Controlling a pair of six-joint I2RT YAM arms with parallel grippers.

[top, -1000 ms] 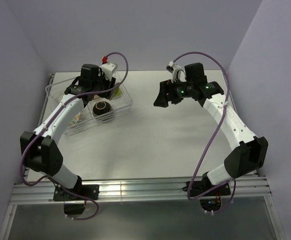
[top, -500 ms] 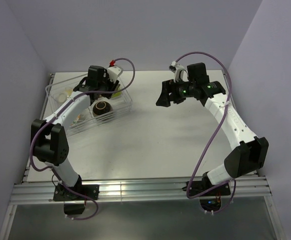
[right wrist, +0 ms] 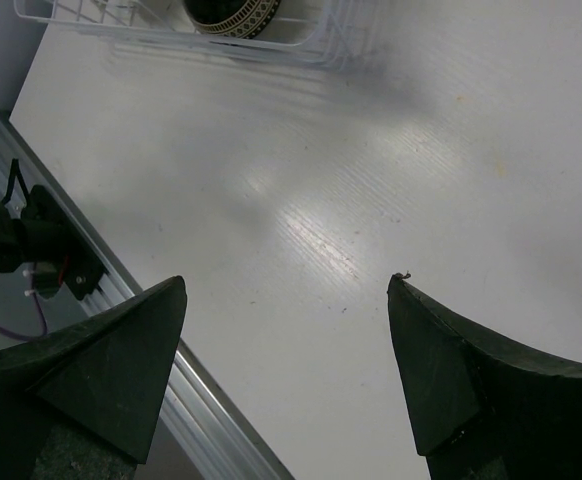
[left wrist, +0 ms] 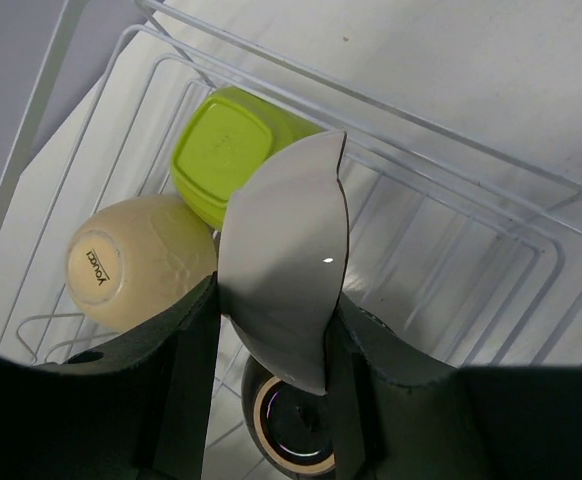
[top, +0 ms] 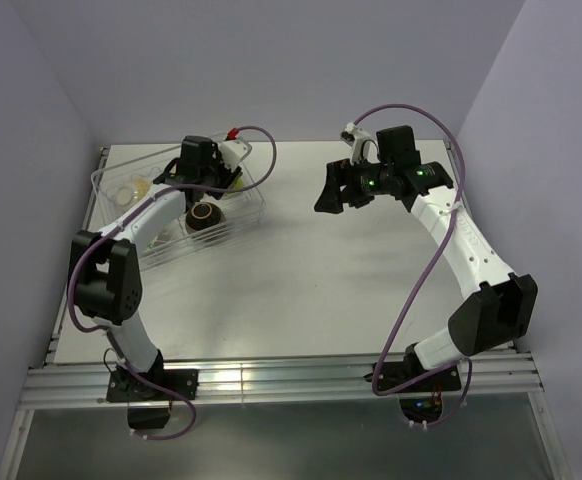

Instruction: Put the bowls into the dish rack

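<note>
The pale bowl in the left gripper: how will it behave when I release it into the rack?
The pale bowl looks glossy, so it may slip in the left gripper. Held on edge, it would probably tip or roll once freed. It seems rigid, perhaps breakable; the dark bowl lies close by.

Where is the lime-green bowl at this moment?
In the left wrist view, the lime-green bowl sits upside down inside the wire dish rack, upper left, next to the cream upturned bowl and partly behind the pale bowl in the left gripper.
</note>
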